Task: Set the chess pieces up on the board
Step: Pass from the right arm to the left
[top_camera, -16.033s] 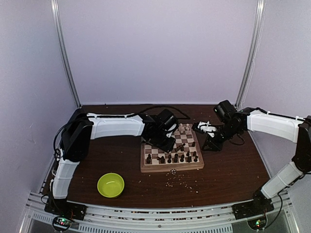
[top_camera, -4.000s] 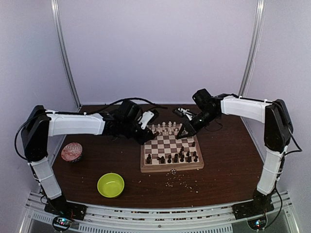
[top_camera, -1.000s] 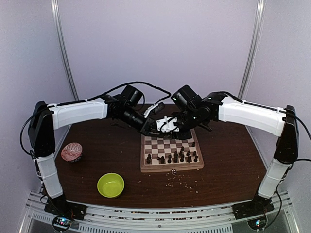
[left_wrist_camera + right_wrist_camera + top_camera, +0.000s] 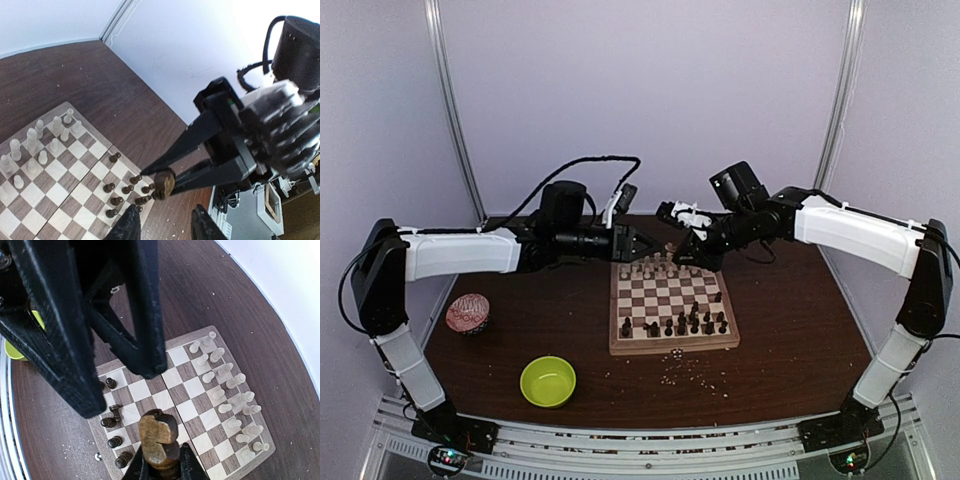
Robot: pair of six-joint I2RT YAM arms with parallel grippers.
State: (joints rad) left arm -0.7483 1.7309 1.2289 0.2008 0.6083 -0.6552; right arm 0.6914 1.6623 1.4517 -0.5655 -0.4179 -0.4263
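Knight, or at least a brown piece shaped like one, is sitting pinched between the tips of your right end effector, so that one's clamping on it and holding it up in the air. Your left end effector is hanging with its fingers spread and nothing between them, pointing right at the other one's tips. The two are sitting close, tip to tip, but they aren't touching.

Below both of them the board is lying flat on the bench. Pale pieces are standing in the rows on the side nearest the end effectors, a bit bunched up rather than in neat lines. The dark pieces are crowding the rows on the side farther away, toward the arm bases.

Well off from either end effector, over by the left arm's base, a lime-green bowl and a small red-and-white patterned cup are sitting on the bench. Some pale crumbs are lying just past the board's near rim.
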